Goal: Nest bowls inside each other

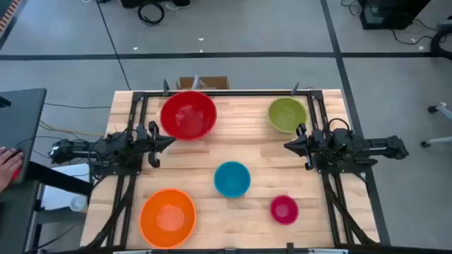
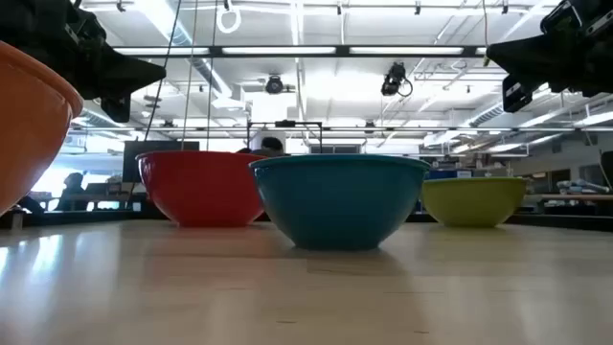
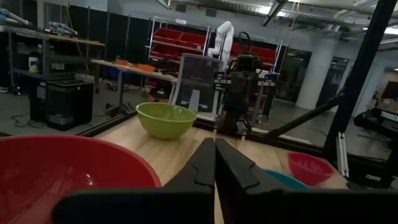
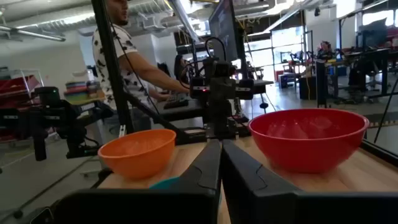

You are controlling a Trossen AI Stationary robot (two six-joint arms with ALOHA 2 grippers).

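Observation:
Five bowls stand apart on the wooden table, each on its base: a red bowl [image 1: 188, 115] at the far left, a lime green bowl [image 1: 287, 114] at the far right, a blue bowl [image 1: 232, 178] in the middle, an orange bowl [image 1: 167, 218] at the near left, and a small magenta pink bowl [image 1: 284, 209] at the near right. My left gripper [image 1: 169, 140] hovers shut above the table's left side, just near of the red bowl. My right gripper [image 1: 287, 145] hovers shut at the right side, near of the green bowl. Both point toward the table's middle and hold nothing.
A black frame [image 1: 226, 92] runs along the table's far edge and down both sides. A person [image 4: 121, 50] stands beyond the table's left side, with a hand [image 1: 10, 165] at a dark desk. Bare wood lies between the bowls in the table's middle.

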